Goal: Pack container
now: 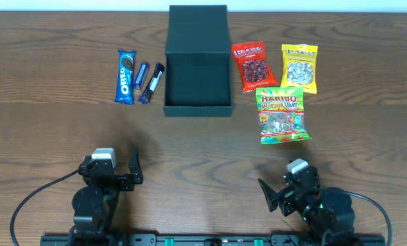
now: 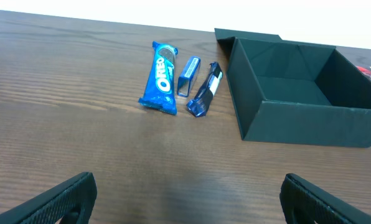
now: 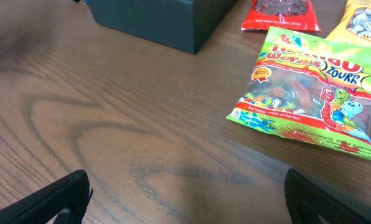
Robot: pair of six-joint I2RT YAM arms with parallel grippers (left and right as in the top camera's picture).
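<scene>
Wood table (image 1: pixel 53 137) with container (image 1: pixel 197 68), Oreo pack (image 1: pixel 125 76), blue stick (image 1: pixel 143 73), dark bar (image 1: pixel 153 83), red bag (image 1: pixel 250 66), yellow bag (image 1: pixel 299 67), Haribo bag (image 1: pixel 281 115)

This looks like a robotics lab or test room rather than a home. A left arm (image 1: pixel 97 195) and a right arm (image 1: pixel 319 208), both black, stand on a rail (image 1: pixel 210 239) along the 6 o'clock edge of the wood-grain bench (image 1: pixel 53 137), with a black cable (image 1: pixel 36 197) trailing off. The goods look staged: a dark container (image 1: pixel 197 68) at 12 o'clock, an Oreo packet (image 1: pixel 125 76) at 10 and a Haribo bag (image 1: pixel 281 114) at 2. A plain pale wall (image 1: pixel 292 5) runs behind.
</scene>
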